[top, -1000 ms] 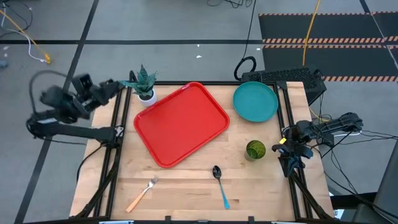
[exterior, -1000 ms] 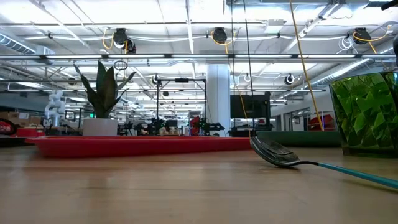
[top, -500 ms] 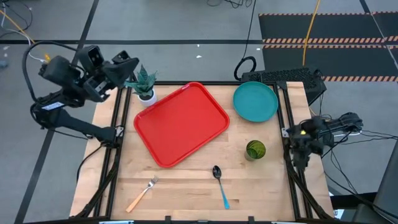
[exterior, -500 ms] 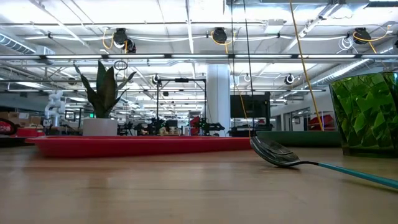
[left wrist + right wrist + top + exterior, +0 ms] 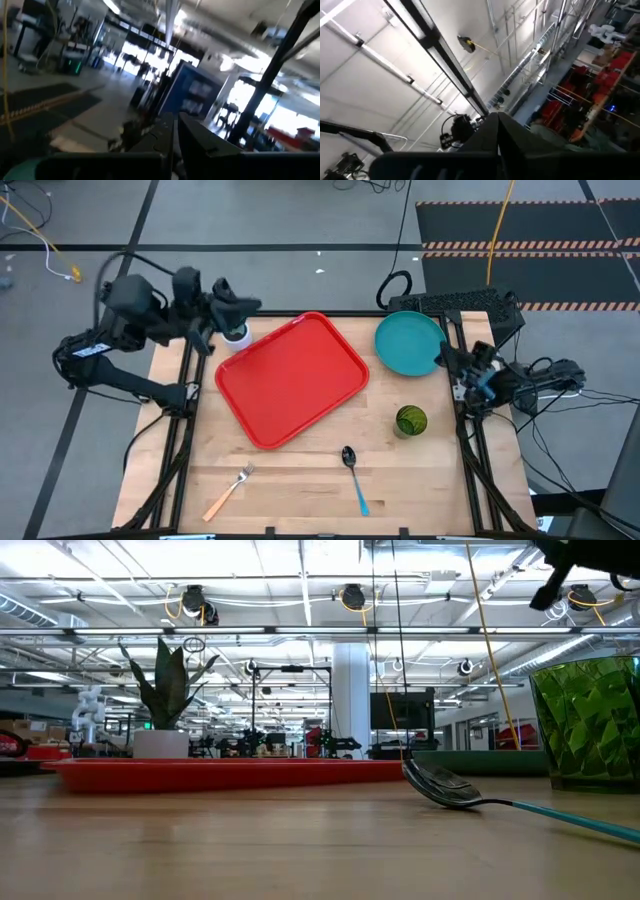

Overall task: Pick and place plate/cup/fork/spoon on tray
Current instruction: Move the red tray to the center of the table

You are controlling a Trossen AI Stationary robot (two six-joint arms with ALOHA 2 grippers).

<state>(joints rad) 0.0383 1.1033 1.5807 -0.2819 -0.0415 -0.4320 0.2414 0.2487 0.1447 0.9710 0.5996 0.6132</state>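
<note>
The red tray (image 5: 290, 380) lies slantwise on the table's far middle. The teal plate (image 5: 410, 343) lies flat right of it. The green cup (image 5: 411, 421) stands upright nearer the front. The blue-handled spoon (image 5: 355, 478) and the orange-handled fork (image 5: 228, 492) lie flat near the front edge. My left gripper (image 5: 252, 306) is shut and empty, raised over the plant at the far left corner. My right gripper (image 5: 441, 353) is shut and empty, raised beside the plate's right rim. Both wrist views, left (image 5: 175, 124) and right (image 5: 498, 117), look into the room past closed fingers.
A white pot with a green plant (image 5: 235, 330) stands at the tray's far left corner, partly under my left gripper. A black object (image 5: 455, 302) lies beyond the plate. Bare wood shows between the tray and the cutlery. In the low view the cup (image 5: 590, 720) and spoon bowl (image 5: 445, 785) are close.
My left arm has swung from beyond the table's left edge toward the far left corner and now reaches over the plant. My right gripper has risen from the right edge beside the cup and gone toward the far edge, up to the plate's right rim, tipping upward. The objects have not moved.
</note>
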